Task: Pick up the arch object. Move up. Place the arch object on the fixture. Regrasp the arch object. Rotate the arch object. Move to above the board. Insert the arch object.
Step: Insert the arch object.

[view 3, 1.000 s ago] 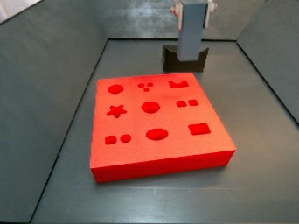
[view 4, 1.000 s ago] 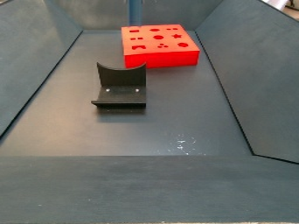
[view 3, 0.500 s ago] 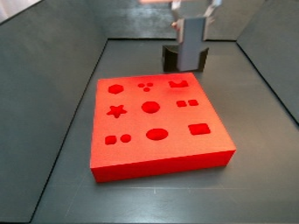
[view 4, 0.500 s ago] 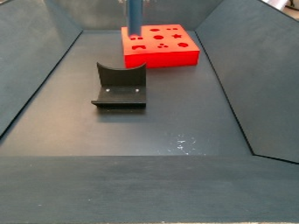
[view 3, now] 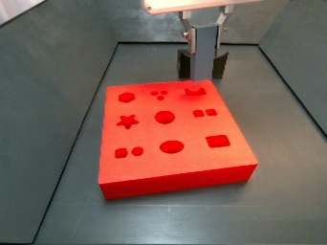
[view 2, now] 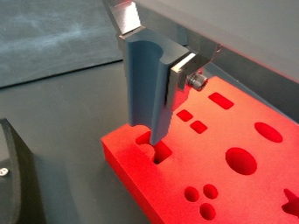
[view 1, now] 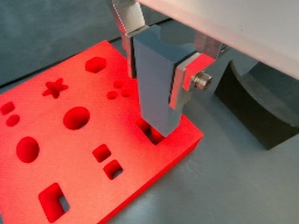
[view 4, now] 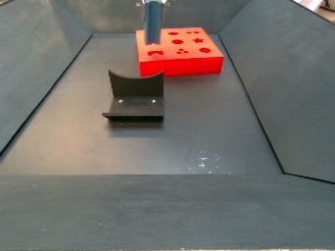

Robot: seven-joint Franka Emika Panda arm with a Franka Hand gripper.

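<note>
The slate grey-blue arch object (view 1: 156, 83) hangs upright, and my gripper (view 1: 156, 51) is shut on its upper part. One silver finger (view 1: 186, 80) presses its side. Its lower end hangs above the notched arch hole near the corner of the red board (view 1: 70, 149). In another wrist view the arch object (view 2: 145, 87) hangs above the same hole at the board (view 2: 233, 188) edge. In both side views the arch object (view 3: 205, 53) (view 4: 151, 25) stands over the board (view 3: 173, 139) (view 4: 183, 54). The dark fixture (view 4: 135, 95) stands bare on the floor.
The fixture (view 3: 186, 65) shows just behind the board's far edge, close to the arch object. It also appears beside the board in both wrist views (view 1: 263, 101) (view 2: 12, 175). Sloped grey walls (view 4: 39, 88) enclose the floor on all sides.
My gripper has come down with the arch object, bringing its lower end closer to the arch-shaped hole.
</note>
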